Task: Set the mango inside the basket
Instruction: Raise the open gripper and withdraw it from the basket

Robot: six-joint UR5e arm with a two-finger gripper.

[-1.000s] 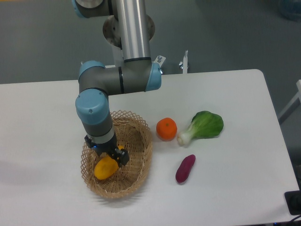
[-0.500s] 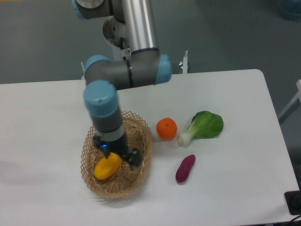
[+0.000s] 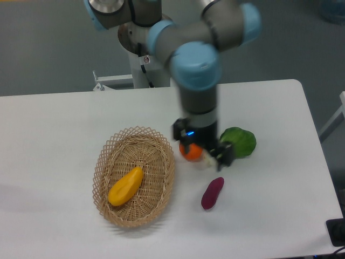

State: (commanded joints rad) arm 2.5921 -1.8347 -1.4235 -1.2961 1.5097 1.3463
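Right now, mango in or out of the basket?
In. The mango lies on the woven base of the basket, inside the rim, with nothing holding it; the end effector is off to the side by the orange.

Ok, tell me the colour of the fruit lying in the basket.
Yellow-orange: the mango, resting in the tan wicker basket, clearest in the fixed camera view.

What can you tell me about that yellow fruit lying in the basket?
The mango is a smooth, elongated yellow-orange fruit, slightly curved, with no visible marks. It lies on its side on the woven base of the oval tan wicker basket, slanting from lower left to upper right and sitting left of the basket's middle. Only the basket touches it. The claw is well away, above the orange and leafy green to the right.
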